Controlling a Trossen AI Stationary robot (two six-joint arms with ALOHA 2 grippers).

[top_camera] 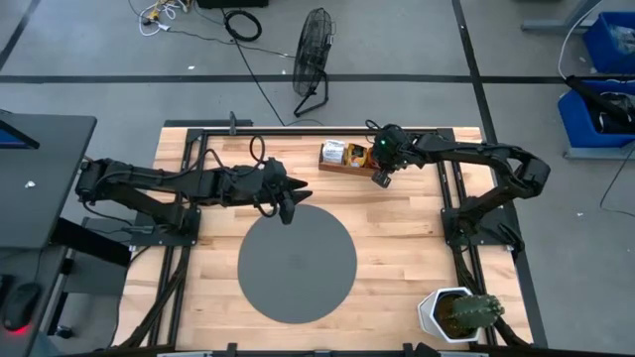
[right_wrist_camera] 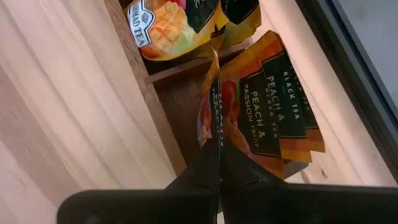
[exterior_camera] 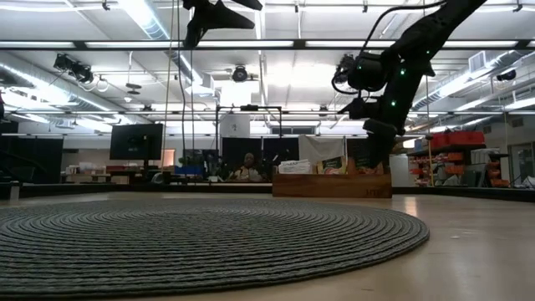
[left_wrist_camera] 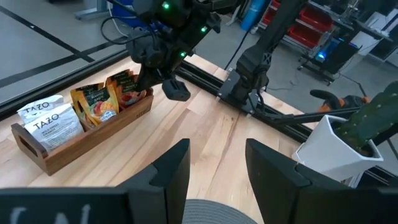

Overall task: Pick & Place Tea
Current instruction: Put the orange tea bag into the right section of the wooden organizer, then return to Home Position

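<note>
A wooden box [top_camera: 342, 157] at the table's far side holds upright tea packets [left_wrist_camera: 93, 106], white and orange. My right gripper [top_camera: 382, 177] slants down over the box's right end, shut on one orange tea packet [right_wrist_camera: 210, 118] that shows edge-on past its tips. Peach packets [right_wrist_camera: 280, 106] lean in the box just beside it. My left gripper [top_camera: 291, 203] hangs open and holds nothing, high above the far left rim of the grey disc [top_camera: 296, 260], pointing toward the box. No packet lies on the disc. My right gripper pinches the orange packet between its two fingers, at the packet's near edge [right_wrist_camera: 211, 142]. It comes slanting down from above and from the table's right. The packet sticks out beyond the fingertips, edge-on, over the box's end compartment; whether it touches the box I cannot tell.
A white pot with a cactus [top_camera: 458, 312] stands at the near right corner. Black frame rails [left_wrist_camera: 205, 68] run along the table's far and side edges. The woven grey disc [exterior_camera: 167, 238] fills the middle of the table.
</note>
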